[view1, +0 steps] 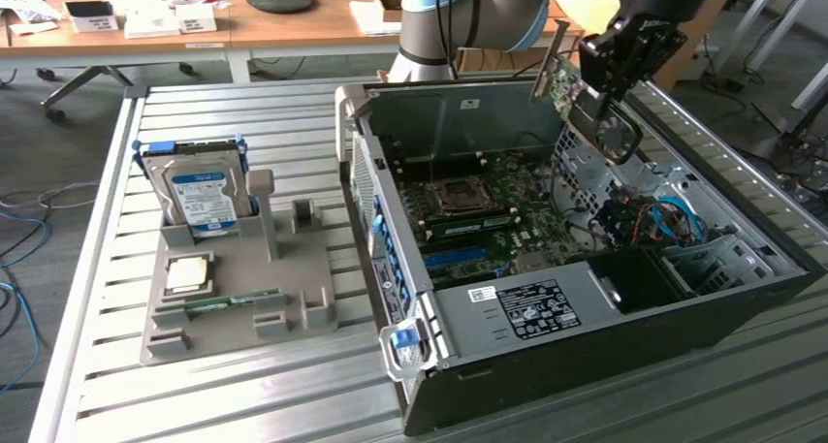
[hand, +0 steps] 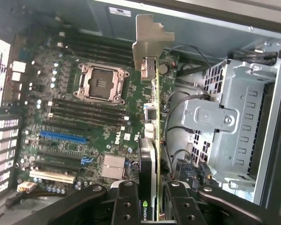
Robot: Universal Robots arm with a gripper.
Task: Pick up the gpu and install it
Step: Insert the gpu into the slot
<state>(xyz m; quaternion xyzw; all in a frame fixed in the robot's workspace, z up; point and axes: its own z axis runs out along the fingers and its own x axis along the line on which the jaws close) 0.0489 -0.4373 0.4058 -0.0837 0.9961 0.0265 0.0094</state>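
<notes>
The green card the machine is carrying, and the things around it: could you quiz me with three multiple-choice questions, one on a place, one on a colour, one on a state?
1. Where is the gpu? A in a cardboard box; B over the open computer case; C inside a drawer.
2. What colour is the label on the hard drive? A blue and white; B red; C yellow.
3. How do the jaws stand? A wide open and empty; B shut on a cable; C shut on the gpu.
Answers: 1 B, the card hangs over the case's open inside. 2 A, the label shows blue and white. 3 C, in the wrist view the fingers press both faces of the card.
</notes>
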